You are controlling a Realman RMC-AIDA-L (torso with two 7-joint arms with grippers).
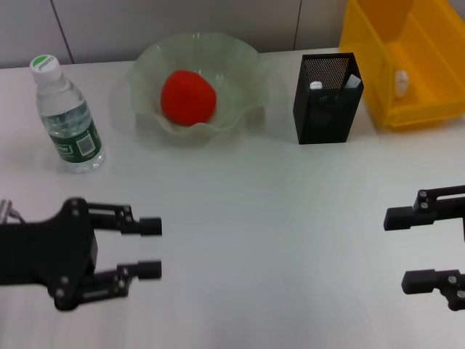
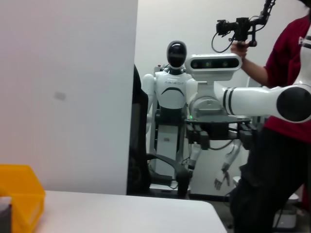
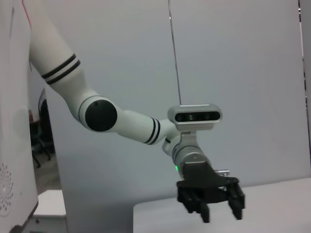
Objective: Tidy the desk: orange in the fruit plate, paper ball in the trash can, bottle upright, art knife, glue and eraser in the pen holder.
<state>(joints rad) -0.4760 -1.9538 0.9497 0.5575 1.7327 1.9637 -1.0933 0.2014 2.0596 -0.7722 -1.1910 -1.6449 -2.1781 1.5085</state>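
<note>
Orange (image 1: 187, 96) in fruit plate (image 1: 149, 69). Bottle (image 1: 67, 116) upright, far-left of bench (image 1: 254, 218). Paper ball (image 1: 401, 82) (small white wad, prob. it) in trash can (image 1: 425, 102), far right. Pen holder (image 1: 326, 98) holds white-tipped items; can't tell which.

Left tool (image 1: 151, 247) well above near-left bench, jaws moderately wide, empty. Right tool (image 1: 407, 249) near-right, jaws wide, empty.

No loose item between tools. Judgement: task looks about done. All targets lie beyond both tools; bottle nearer left arm, holder and can nearer right.
</note>
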